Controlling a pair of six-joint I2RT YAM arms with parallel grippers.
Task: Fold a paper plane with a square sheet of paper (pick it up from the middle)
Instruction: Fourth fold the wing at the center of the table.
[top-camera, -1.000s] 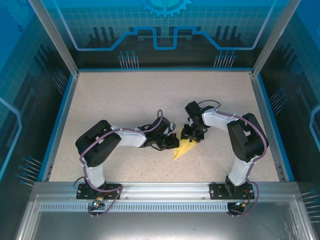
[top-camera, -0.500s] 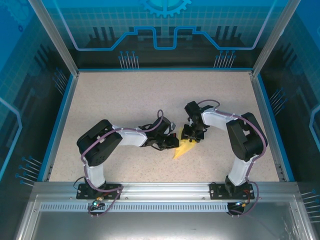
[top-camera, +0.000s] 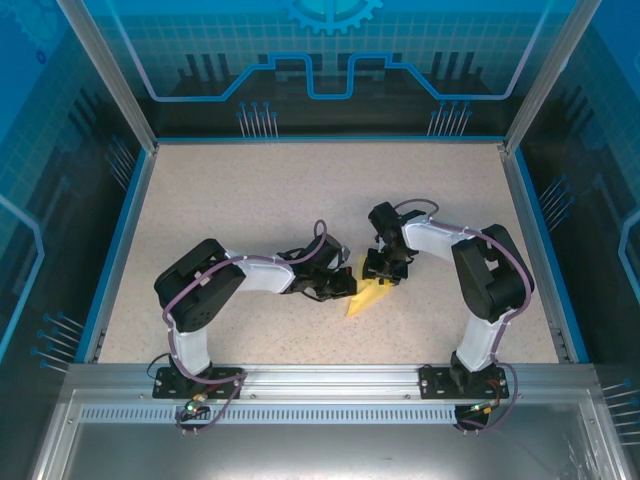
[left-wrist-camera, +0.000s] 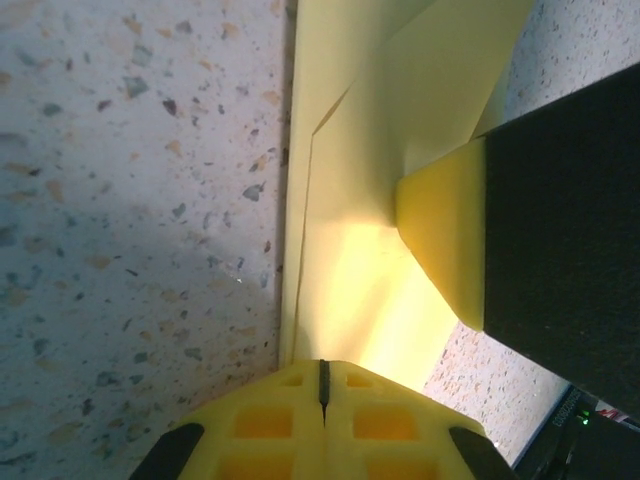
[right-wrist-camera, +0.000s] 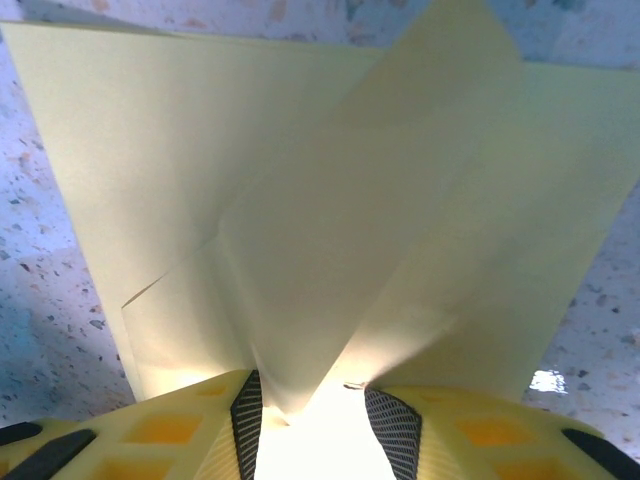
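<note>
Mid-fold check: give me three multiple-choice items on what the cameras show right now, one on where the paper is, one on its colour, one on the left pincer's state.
1. Where does the folded sheet of paper lie on the table?
A. Between the left pincer and the right pincer, near the middle
B. In the far left corner
C. Against the right wall

2. What colour is it?
A. White
B. Pale yellow
C. Blue

3. How does the left pincer stand?
A. Wide open
B. Clamped on a pen
C. Shut, fingers together

Answers: 1 A, the top view shows it lying between both arms' tips. 2 B, both wrist views show pale yellow paper. 3 C, the left wrist view shows its fingers meeting at a thin seam.
</note>
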